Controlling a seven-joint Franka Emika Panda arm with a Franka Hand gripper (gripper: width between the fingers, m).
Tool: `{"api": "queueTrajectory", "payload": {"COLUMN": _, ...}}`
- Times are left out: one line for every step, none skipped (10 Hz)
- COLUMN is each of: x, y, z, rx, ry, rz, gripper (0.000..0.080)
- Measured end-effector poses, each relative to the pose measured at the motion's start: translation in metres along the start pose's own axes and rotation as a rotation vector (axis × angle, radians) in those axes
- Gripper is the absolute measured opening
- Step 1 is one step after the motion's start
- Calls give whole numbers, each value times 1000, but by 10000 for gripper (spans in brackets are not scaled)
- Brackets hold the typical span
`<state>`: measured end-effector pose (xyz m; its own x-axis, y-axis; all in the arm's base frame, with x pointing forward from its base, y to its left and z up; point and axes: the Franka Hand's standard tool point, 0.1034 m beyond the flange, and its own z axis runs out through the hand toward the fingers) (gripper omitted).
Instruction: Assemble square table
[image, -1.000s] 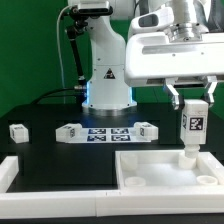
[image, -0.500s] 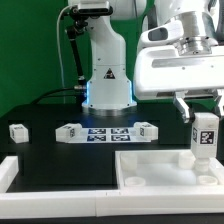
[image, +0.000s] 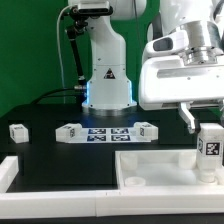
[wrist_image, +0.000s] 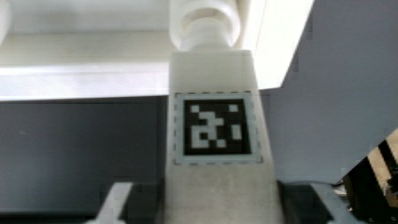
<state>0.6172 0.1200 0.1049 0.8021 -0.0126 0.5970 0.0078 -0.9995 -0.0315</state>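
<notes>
Leg fitting is the step in hand: the gripper (image: 205, 124) is clamped on a white leg (image: 210, 150), holding it upright above the tabletop (image: 150, 165), near the slab's corner at the exterior view's right. From the wrist the leg (wrist_image: 217, 90) stands between the jaws, its tag (wrist_image: 217, 127) facing the camera and its round peg (wrist_image: 205, 25) pointing at the slab; whether peg and slab touch I cannot tell. On the black table (image: 40, 150) beyond lie a lone leg (image: 17, 131) and two more, a second leg (image: 68, 132) and a third leg (image: 147, 130), at either end of the marker board (image: 107, 135). Next, I judge, the peg must be centred on that corner, lowered straight and twisted home.
</notes>
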Motion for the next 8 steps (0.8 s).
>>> {"api": "queueTrajectory", "payload": {"x": -1, "y": 1, "z": 1, "rx": -1, "ry": -2, "rz": -1, "gripper": 290}}
{"api": "queueTrajectory", "payload": {"x": -2, "y": 1, "z": 1, "rx": -2, "ry": -4, "rz": -4, "gripper": 290}}
{"api": "queueTrajectory", "payload": {"x": -3, "y": 1, "z": 2, "rx": -3, "ry": -6, "rz": -5, "gripper": 290}}
{"api": "queueTrajectory", "payload": {"x": -3, "y": 1, "z": 2, "rx": -3, "ry": -6, "rz": -5, "gripper": 290}}
{"api": "queueTrajectory", "payload": {"x": -3, "y": 1, "z": 2, "rx": -3, "ry": -6, "rz": -6, "gripper": 290}}
{"api": "queueTrajectory", "payload": {"x": -3, "y": 1, "z": 2, "rx": -3, "ry": -6, "rz": -6, "gripper": 480}}
{"api": "queueTrajectory", "payload": {"x": -3, "y": 1, "z": 2, "rx": -3, "ry": -6, "rz": -6, "gripper": 591}}
{"api": "queueTrajectory", "payload": {"x": -3, "y": 1, "z": 2, "rx": -3, "ry": -6, "rz": -7, "gripper": 591}}
